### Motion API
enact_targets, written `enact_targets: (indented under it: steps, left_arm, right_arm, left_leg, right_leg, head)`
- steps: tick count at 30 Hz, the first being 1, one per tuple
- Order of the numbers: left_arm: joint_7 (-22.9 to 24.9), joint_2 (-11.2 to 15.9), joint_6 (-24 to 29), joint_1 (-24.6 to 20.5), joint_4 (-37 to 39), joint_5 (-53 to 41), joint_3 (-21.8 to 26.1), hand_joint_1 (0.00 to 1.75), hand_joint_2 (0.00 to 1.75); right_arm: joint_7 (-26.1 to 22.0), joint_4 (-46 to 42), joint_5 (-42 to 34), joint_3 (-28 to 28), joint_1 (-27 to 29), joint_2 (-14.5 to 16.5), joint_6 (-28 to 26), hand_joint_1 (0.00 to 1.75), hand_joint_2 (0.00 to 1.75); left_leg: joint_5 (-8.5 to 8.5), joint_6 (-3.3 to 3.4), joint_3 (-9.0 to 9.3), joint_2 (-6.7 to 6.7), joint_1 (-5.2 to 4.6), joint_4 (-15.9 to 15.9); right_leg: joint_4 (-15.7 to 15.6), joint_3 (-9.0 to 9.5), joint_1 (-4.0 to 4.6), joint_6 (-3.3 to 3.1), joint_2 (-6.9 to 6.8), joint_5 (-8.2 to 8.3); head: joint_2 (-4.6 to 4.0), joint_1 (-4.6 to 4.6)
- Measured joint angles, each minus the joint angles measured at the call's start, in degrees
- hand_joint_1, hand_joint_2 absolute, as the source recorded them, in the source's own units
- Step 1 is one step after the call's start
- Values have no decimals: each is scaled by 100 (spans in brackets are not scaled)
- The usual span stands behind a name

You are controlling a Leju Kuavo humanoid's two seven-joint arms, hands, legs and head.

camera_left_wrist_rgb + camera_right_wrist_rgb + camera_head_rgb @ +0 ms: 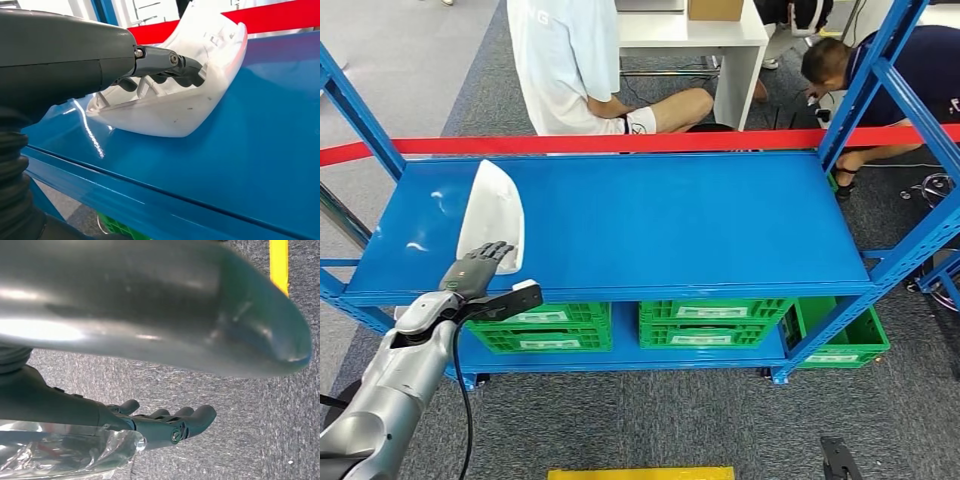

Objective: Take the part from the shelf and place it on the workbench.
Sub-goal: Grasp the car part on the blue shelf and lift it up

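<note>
the white part (493, 212) lies on the blue shelf (660, 225), toward its left end, hollow side tipped toward me. my left hand (477, 269) is at its near edge, fingers (177, 67) reaching into the shell, though i can't tell whether they've closed on it. i'd call this the grasp step; next i need a firm hold, then a lift clear. my right hand (170, 422) hangs over grey carpet, fingers loosely apart, holding nothing. green crates (697, 322) sit below; a red tape (637, 143) runs behind, with people beyond it.
</note>
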Motion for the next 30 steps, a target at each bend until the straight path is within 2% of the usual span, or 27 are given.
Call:
enact_targets:
  steps: [19,30]
  left_arm:
    - [100,-14,-14,-294,218,103,-34,0,175]
    - [193,5,-116,-497,266,-89,-251,0,175]
  right_arm:
    - [62,0,45,0,4,-15,20,0,0]
    - [56,0,88,-11,4,-15,31,0,0]
  left_leg:
    - [5,1,0,0,0,0]
    - [10,3,-1,0,0,0]
  right_leg:
    - [1,-1,0,-3,0,4]
    - [1,-2,0,-2,-1,6]
  head:
    - [0,0]
    - [-1,0]
